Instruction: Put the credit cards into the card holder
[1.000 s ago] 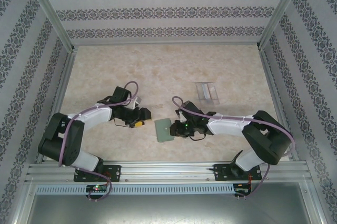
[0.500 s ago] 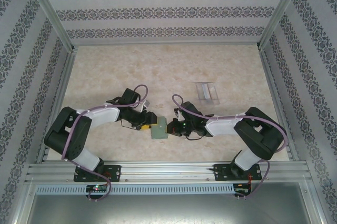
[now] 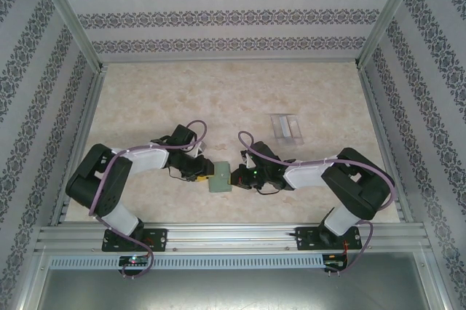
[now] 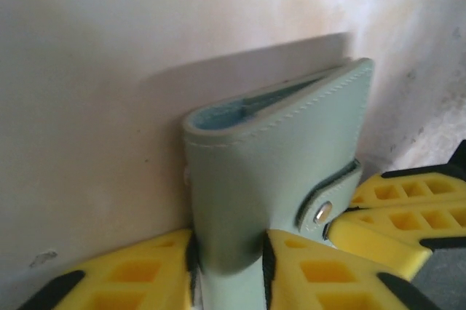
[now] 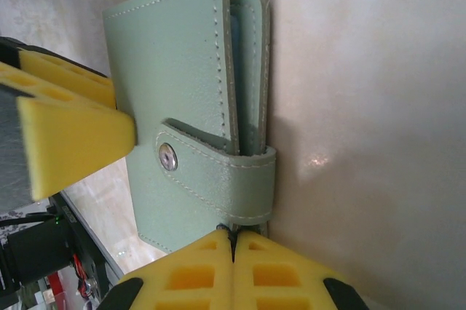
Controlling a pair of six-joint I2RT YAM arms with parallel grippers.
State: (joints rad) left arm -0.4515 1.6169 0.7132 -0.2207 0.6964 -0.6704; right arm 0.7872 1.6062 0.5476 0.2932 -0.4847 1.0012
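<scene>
From above, the holder (image 3: 219,177) is seen near the front of the table (image 3: 145,99), between the left gripper (image 3: 203,172) and the right gripper (image 3: 236,177). The cards (image 3: 286,126) are lying well apart, farther back on the right.

In the left wrist view, the holder (image 4: 277,172) is squeezed by the left gripper (image 4: 229,277), likely so it is kept steady.

In the right wrist view, the right gripper (image 5: 233,266) is closed tight at the tab (image 5: 218,172) (it seems pinched), likely so the holder can be opened.

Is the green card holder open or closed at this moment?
Closed. The card holder is folded, and its snap tab wraps the edge and is buttoned on the cover.
</scene>
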